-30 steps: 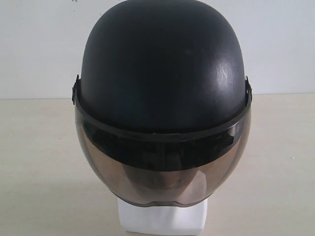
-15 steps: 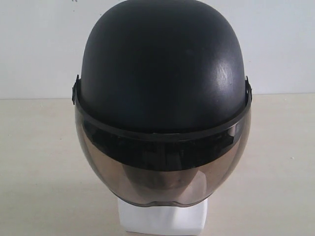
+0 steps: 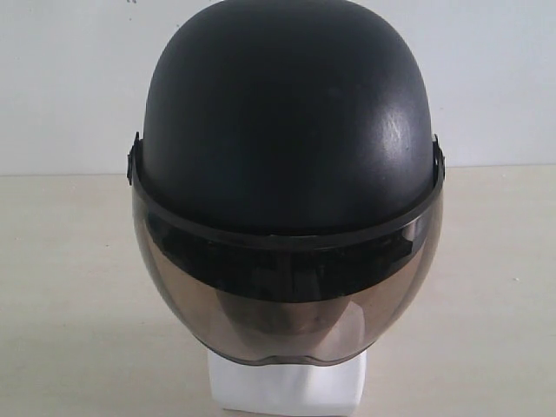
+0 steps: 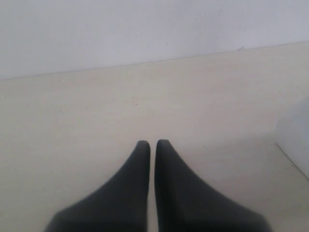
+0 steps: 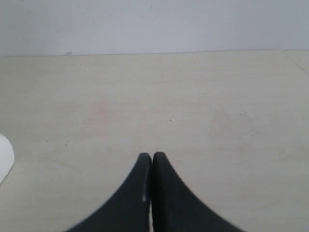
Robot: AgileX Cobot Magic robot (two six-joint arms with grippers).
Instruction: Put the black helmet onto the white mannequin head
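Two grippers, both closed on nothing: left gripper (image 4: 152,144) has its fingertips almost together with a thin slit between, right gripper (image 5: 152,157) has its tips touching. Both hang over the beige table (image 3: 69,287). The black helmet (image 3: 287,122) sits on the white mannequin head (image 3: 287,387), with the smoky visor (image 3: 287,295) down over the face.

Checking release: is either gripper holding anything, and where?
Nothing held: left gripper and right gripper are shut, empty. The black helmet sits on the white mannequin head.

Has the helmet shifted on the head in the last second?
No. The black helmet sits on the white mannequin head just as before, its visor edge unmoved against the wall-table line behind it.
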